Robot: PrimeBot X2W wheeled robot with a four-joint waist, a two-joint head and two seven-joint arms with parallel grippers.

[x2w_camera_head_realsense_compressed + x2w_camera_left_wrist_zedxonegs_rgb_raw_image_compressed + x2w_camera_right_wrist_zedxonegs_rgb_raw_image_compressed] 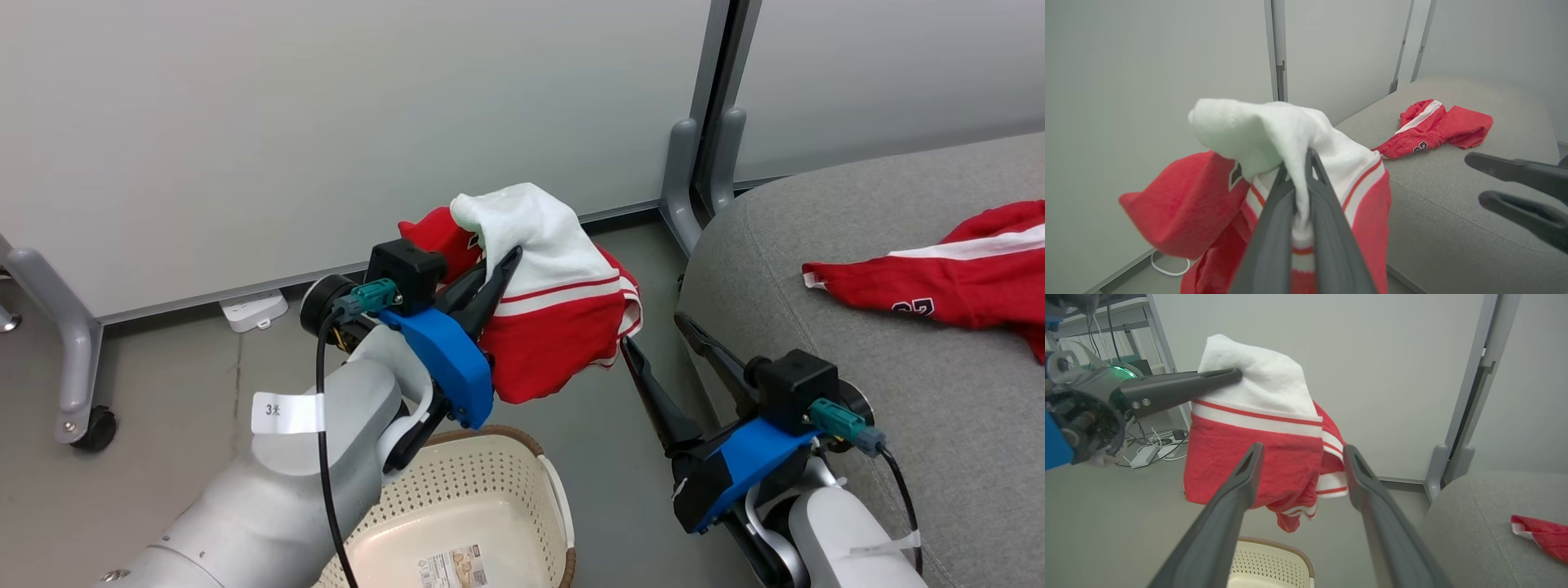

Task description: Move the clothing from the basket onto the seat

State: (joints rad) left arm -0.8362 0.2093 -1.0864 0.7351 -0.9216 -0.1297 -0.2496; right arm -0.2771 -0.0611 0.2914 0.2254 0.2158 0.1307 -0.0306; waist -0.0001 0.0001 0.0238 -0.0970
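Nearest, the cream-white perforated plastic laundry basket point(482, 469) with a brown woven-look rim stands on the smooth grey floor point(163, 392); above and just beyond it the left gripper point(513, 255) is clenched on a soft red sports garment point(555, 343) with a white panel and stripes, held in the air, white part bunched uppermost, red body hanging downward; just right of it the right gripper point(653, 331) stands spread wide, grasping nothing, fingers aimed toward the hanging cloth; further right is the large grey fabric-upholstered seat point(816, 269), bearing a red jersey point(955, 278) with a white stripe, lying flat, its long axis running across the cushion; behind stand pale grey wall panels point(326, 122) and a grey metal post point(694, 163).
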